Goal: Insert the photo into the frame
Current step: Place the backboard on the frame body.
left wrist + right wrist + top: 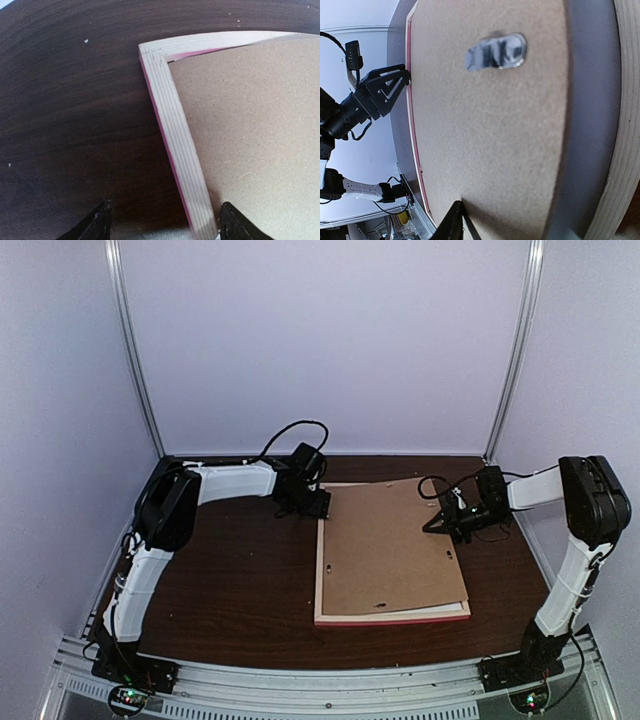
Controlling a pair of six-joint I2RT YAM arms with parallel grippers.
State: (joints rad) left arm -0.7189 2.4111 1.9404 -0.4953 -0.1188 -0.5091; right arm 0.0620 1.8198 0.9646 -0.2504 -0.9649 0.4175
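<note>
Left hand (164, 220), fingers spread apart, straddles the left rail of the frame (177, 140) near its far-left corner without gripping it. The frame lies flat on the dark bench (240, 580), between the two arms, pink front down and pale wood back up. Its long axis appears to run from the near edge towards the back wall, roughly square to the bench. A brown backing board (390, 545) rests across it, skewed, with its far-right corner overhanging the rail. Right hand (452, 523) appears clamped on the board's right edge, which sits slightly raised; only one finger shows. The photo is not visible. Risk: held by one edge, the board may pivot or snag the rail, dragging the unheld frame sideways.
</note>
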